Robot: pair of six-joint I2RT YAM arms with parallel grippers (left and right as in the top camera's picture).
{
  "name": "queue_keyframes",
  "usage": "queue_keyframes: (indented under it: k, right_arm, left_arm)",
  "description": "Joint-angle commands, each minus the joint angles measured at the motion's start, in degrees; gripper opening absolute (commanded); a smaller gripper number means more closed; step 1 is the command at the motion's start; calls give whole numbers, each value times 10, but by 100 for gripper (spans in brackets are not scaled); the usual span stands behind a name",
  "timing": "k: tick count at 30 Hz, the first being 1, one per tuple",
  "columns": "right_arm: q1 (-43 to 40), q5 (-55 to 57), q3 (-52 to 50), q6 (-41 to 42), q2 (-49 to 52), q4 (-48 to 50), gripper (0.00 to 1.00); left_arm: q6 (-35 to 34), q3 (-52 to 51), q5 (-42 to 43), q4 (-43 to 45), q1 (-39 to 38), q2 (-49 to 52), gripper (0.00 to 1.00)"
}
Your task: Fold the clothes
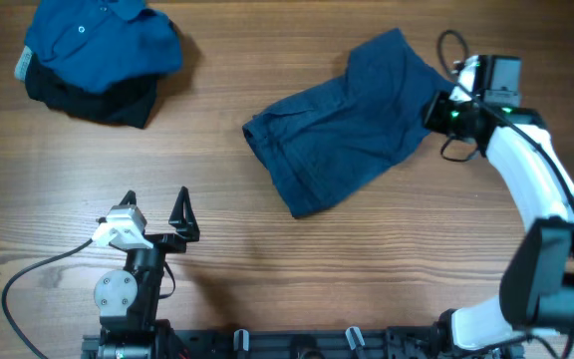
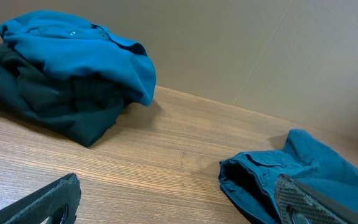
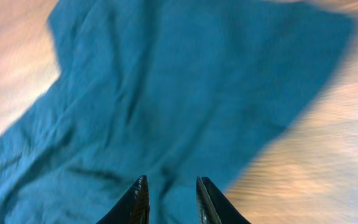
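A pair of blue shorts lies crumpled on the wooden table at centre right; it also shows in the left wrist view. My right gripper is at the shorts' right edge. In the blurred right wrist view the cloth fills the frame, and creases run into the narrow gap between my fingers, which hold nothing. My left gripper is open and empty, raised near the front left, apart from the shorts.
A pile of clothes, a blue shirt on top of a black garment, sits at the back left and also shows in the left wrist view. Bare wooden table lies between the pile, the shorts and the front edge.
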Motion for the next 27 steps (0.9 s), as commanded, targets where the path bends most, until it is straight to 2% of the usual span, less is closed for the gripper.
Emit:
queue_keyframes:
  k: [1, 7, 11, 20, 23, 27]
  right_arm:
    - [24, -85, 8, -75, 55, 8, 26]
    - [67, -132, 8, -72, 84, 23, 29]
    - [116, -82, 8, -41, 84, 24, 37]
    - [214, -27, 8, -12, 85, 2, 37]
    - [251, 21, 8, 25, 87, -12, 35]
    - [291, 21, 8, 31, 100, -12, 18]
  left_arm:
    - [14, -2, -7, -5, 4, -4, 100]
    - [14, -2, -7, -5, 4, -4, 100]
    - [14, -2, -7, -5, 4, -4, 100]
    - [14, -2, -7, -5, 4, -4, 100]
    - [14, -2, -7, -5, 4, -4, 100]
    - [14, -2, -7, -5, 4, -4, 100]
